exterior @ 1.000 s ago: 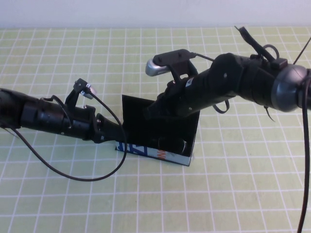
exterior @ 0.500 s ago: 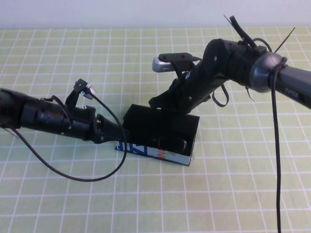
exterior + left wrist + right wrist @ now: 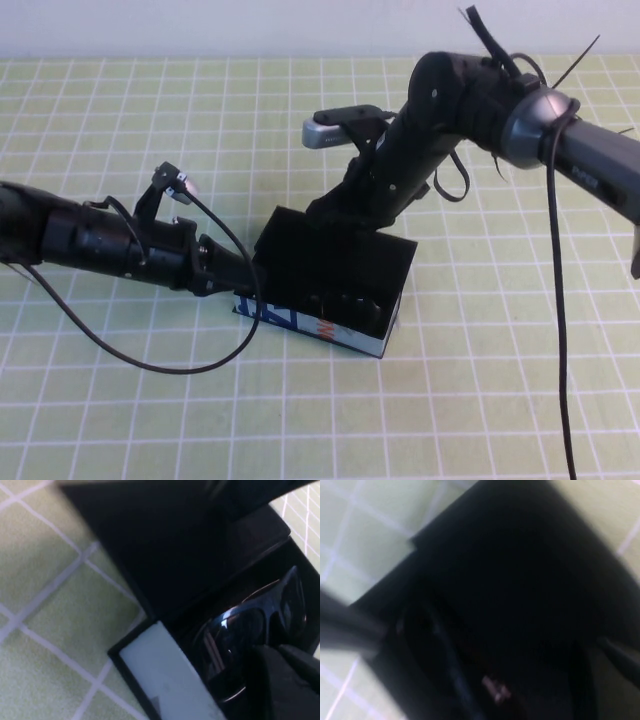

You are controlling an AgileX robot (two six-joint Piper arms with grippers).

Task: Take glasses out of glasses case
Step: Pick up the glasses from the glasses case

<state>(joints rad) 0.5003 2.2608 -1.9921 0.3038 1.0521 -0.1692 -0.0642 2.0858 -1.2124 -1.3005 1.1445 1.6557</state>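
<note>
The glasses case (image 3: 310, 322) lies mid-table, its white printed side toward me. Its black lid (image 3: 335, 250) is held at a slant above the box. The black glasses (image 3: 350, 303) lie inside, dark lenses partly showing. My right gripper (image 3: 335, 208) reaches from the right to the lid's far edge and is shut on it. My left gripper (image 3: 240, 278) is at the case's left end. In the left wrist view the glasses (image 3: 250, 625) lie under the lid (image 3: 165, 555), beside the case's white wall (image 3: 165, 680), with my left gripper (image 3: 285, 680) partly in front of them. The right wrist view shows mostly the dark lid (image 3: 520, 570).
The case lies on a green mat with a white grid (image 3: 150, 400). A loose black cable (image 3: 150, 365) loops from the left arm onto the mat in front of it. A white wall runs along the table's far edge.
My right arm has come down with the lid, which went from upright to slanted. The case has turned slightly. My left arm has stayed put.
</note>
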